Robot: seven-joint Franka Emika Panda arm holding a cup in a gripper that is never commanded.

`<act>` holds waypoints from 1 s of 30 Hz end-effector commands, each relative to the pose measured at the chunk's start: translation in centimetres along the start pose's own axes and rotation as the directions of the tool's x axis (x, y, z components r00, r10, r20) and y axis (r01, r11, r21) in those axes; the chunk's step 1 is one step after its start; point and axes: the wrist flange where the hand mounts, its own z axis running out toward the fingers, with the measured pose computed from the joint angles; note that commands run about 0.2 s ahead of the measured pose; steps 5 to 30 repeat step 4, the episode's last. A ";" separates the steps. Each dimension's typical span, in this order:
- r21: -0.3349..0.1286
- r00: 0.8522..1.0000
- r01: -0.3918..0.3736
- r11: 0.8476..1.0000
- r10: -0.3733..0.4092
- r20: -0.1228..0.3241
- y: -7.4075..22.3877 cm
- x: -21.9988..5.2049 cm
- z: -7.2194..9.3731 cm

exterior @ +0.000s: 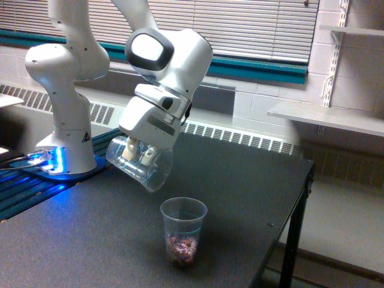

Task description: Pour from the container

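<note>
Tipped tumbler hung above and to the left of the catching cup.

The gripper [137, 153] was clamped on the clear tumbler [140, 164], fingers reaching inside its wall. The tumbler lay steeply tilted, its long axis running down toward the exterior view's right and its mouth facing the smaller clear cup [183, 231] on the dark table [240, 180]. The cup stood apart, below and right of the mouth, with small pinkish pieces in its bottom. The tumbler looked empty, so I judged the pour about done; righting it would come next.
</note>
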 end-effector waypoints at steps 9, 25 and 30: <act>0.016 1.000 0.015 1.000 -0.015 -0.005 0.4 0.2 -0.4; 0.016 1.000 0.015 1.000 -0.015 -0.005 0.4 0.2 -0.4; 0.016 1.000 0.015 1.000 -0.015 -0.005 0.4 0.2 -0.4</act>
